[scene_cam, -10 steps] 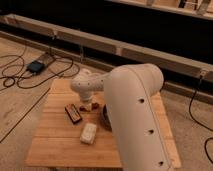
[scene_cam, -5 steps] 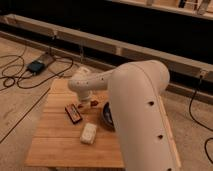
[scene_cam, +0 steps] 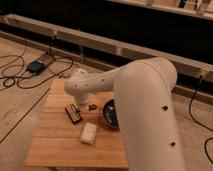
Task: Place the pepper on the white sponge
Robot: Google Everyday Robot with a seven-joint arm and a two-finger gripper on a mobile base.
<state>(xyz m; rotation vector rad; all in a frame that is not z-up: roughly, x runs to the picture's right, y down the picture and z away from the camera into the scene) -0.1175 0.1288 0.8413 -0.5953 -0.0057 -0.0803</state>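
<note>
We see the big white arm [scene_cam: 145, 115] reaching in from the lower right and covering the right side of the wooden table [scene_cam: 55, 145]. At its tip, mid-frame, the gripper [scene_cam: 81, 103] points down at the tabletop, clenched tight; we can't tell whether it pinches anything. The dark bowl [scene_cam: 110, 114] sits right of it, half hidden by the arm. Lower down lies the white sponge [scene_cam: 89, 133], bare on top. The brown block [scene_cam: 73, 113] is just left of the gripper. The small red pepper [scene_cam: 92, 106] is just right of it, between gripper and bowl.

Tool [scene_cam: 83, 103] between brown block [scene_cam: 74, 114] and bowl [scene_cam: 107, 118]
</note>
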